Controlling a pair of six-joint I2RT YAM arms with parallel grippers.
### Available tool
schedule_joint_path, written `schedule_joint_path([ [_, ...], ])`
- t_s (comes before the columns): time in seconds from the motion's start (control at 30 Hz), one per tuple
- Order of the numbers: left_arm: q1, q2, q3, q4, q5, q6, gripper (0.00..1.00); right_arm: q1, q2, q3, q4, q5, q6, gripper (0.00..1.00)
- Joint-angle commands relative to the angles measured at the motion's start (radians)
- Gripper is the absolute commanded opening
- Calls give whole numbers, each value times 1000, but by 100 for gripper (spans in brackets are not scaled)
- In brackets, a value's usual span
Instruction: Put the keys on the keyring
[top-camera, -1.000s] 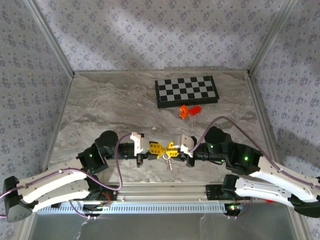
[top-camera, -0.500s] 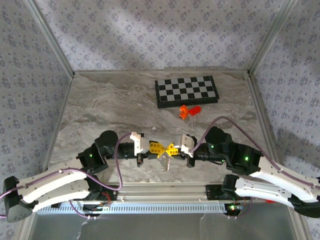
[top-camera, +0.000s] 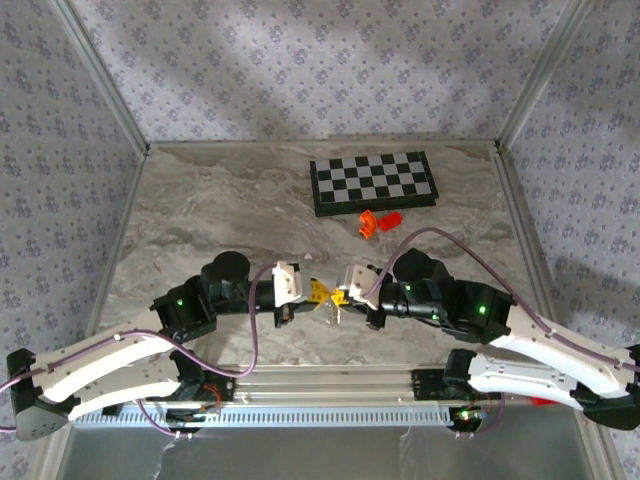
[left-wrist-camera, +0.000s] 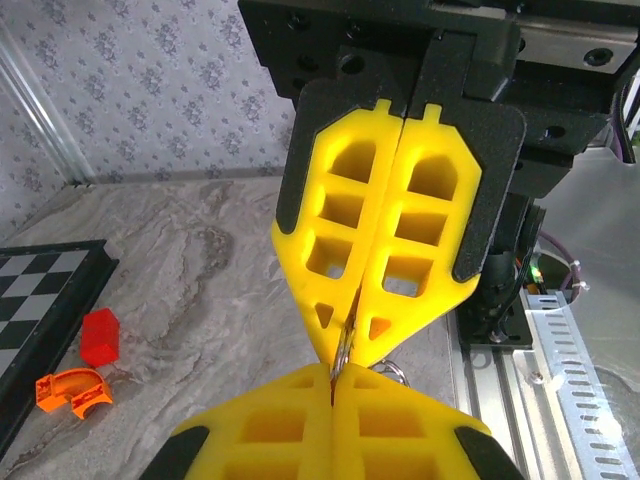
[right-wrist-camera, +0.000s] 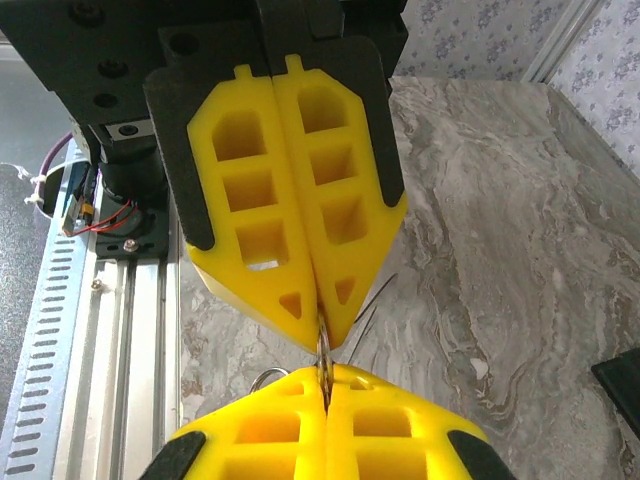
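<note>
Top view: the left tool (top-camera: 316, 291) and right tool (top-camera: 341, 296) meet tip to tip over the near part of the grey marbled table (top-camera: 220, 210). A silvery key-and-ring cluster (top-camera: 328, 311) sits at and just below the meeting point. It is too small here to tell key from ring; no red tag or beige loop can be made out.

Left wrist view: the left tool (left-wrist-camera: 332, 382) has its yellow fingers pressed together, with no gap visible. The right tool (left-wrist-camera: 345, 338) faces it, also pressed together. A thin sliver of the cluster (left-wrist-camera: 343, 352) runs between the two sets of tips, edge-on, so both tools pinch it. A small wire loop (left-wrist-camera: 391, 372) shows just beside the tips, partly hidden behind the yellow fingers.

Right wrist view: same arrangement with the right tool (right-wrist-camera: 325, 378) below and the left tool (right-wrist-camera: 322, 325) above, and the sliver (right-wrist-camera: 323, 352) between them. Most of the cluster is covered by the fingers. It hangs clear of the table.

Well apart, at the far side: a black-and-white folded chessboard (top-camera: 372, 182), an orange curved plastic piece (top-camera: 369, 225) and a red plastic block (top-camera: 392, 217) just in front of it. In the left wrist view the chessboard (left-wrist-camera: 30, 300) is cut off by the frame edge.
</note>
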Motion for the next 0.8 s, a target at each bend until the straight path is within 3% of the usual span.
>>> schedule_joint_path([
  [0.0,-3,-7,6,89,12,-18,0,9,-13,31,0,14,-16,0],
  [0.2,-3,-16,-53,299,88,-109,0,8,-64,-16,74,9,-2,17],
  [0.6,-3,-12,-117,495,155,-202,0,5,-121,-55,119,-23,7,17],
  [0.77,-3,-15,-123,502,168,-206,0,4,-131,-61,131,-29,10,17],
])
